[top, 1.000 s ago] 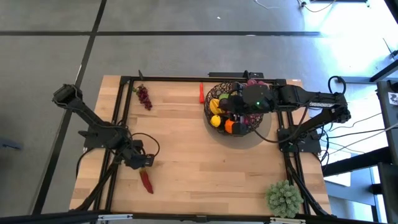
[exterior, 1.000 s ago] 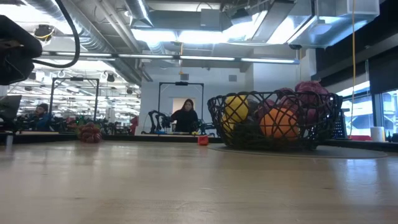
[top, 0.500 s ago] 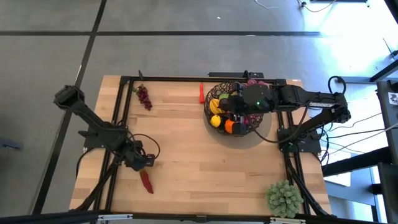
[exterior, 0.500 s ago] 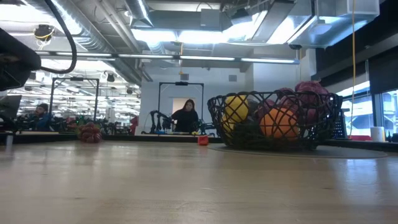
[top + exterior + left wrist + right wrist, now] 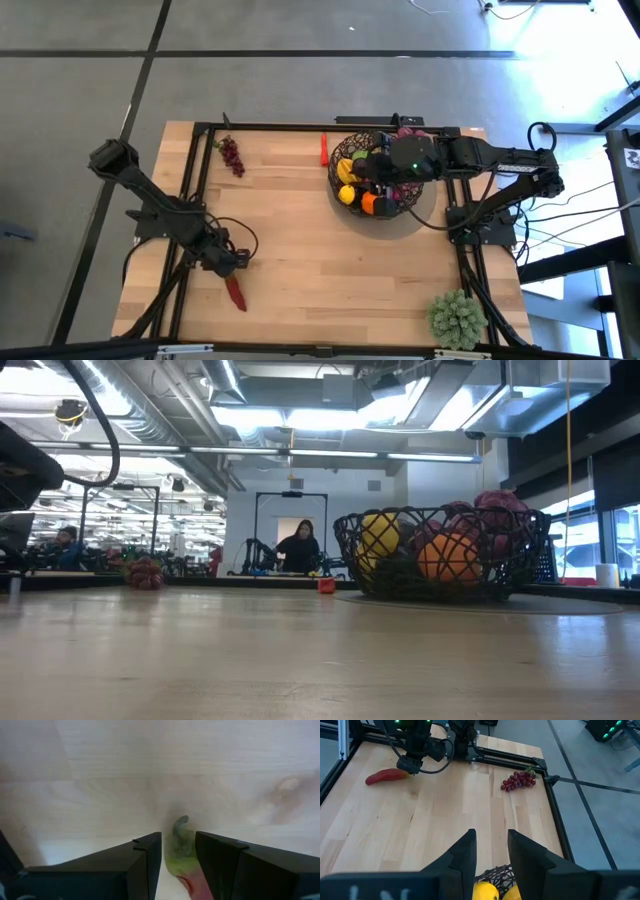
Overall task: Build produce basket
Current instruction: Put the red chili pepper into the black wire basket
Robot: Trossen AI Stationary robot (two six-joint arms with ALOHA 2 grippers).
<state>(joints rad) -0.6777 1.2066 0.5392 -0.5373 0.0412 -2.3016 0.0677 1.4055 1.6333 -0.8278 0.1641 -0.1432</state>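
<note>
The left hand (image 5: 232, 262) straddles the red chilli's (image 5: 236, 291) stem, fingers parted (not yet clamped); next: close, carry toward the basket (image 5: 345, 160) at two o'clock.

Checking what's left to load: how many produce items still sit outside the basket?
3 visible. Purple grapes at the table's far-left corner; small red piece just left of the basket; red chilli near-left, stem end between the left gripper fingers. Others may be hidden.
</note>
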